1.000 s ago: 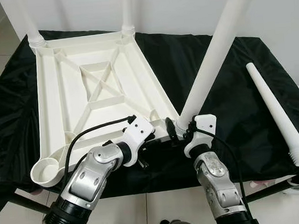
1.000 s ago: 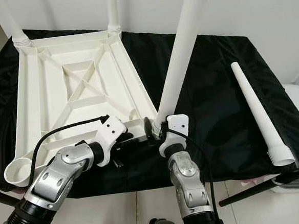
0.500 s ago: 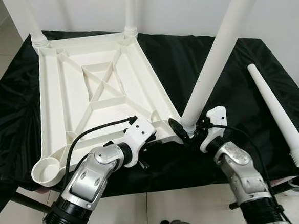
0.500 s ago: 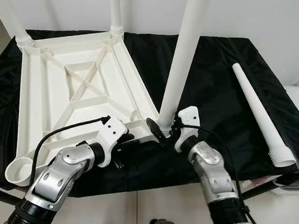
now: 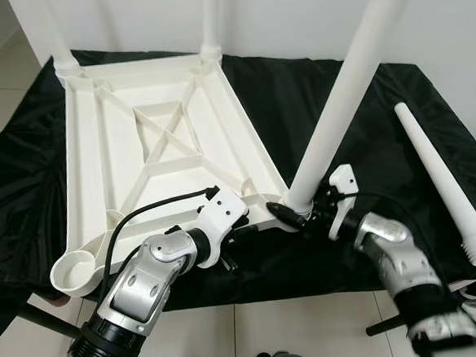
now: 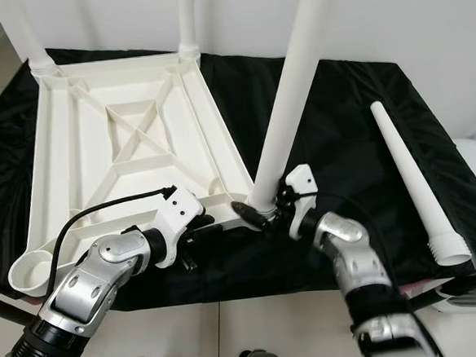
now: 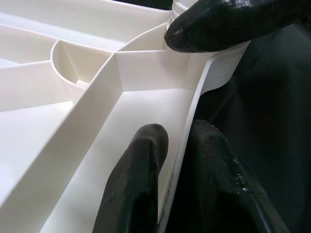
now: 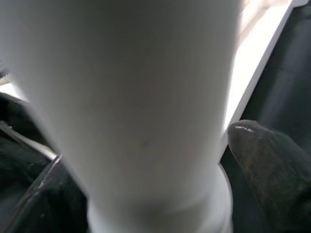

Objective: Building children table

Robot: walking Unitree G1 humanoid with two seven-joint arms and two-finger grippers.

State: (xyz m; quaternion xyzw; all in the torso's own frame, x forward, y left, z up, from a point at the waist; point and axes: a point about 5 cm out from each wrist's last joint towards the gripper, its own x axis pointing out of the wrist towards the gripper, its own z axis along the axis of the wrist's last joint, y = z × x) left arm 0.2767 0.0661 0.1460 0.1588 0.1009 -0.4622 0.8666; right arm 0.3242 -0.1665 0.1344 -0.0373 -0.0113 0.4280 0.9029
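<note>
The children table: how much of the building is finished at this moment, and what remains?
Done: two legs stand in the far corners of the upturned tabletop. In hand: the right pincer is open around the base of the third leg at the near right corner, where it stands tilted, while the left pincer clamps the tabletop's near rim. Left: the fourth leg lies on the black cloth, and the near left socket is empty.

The upturned tabletop (image 5: 162, 143) lies on the cloth-covered table (image 5: 366, 137), toward its left side. Two legs (image 5: 211, 21) stand at its far corners, a third leg (image 5: 339, 106) leans up from its near right corner, and an open socket (image 5: 73, 270) sits at the near left corner. To the right, well apart, a loose leg (image 5: 442, 176) lies on the cloth.
</note>
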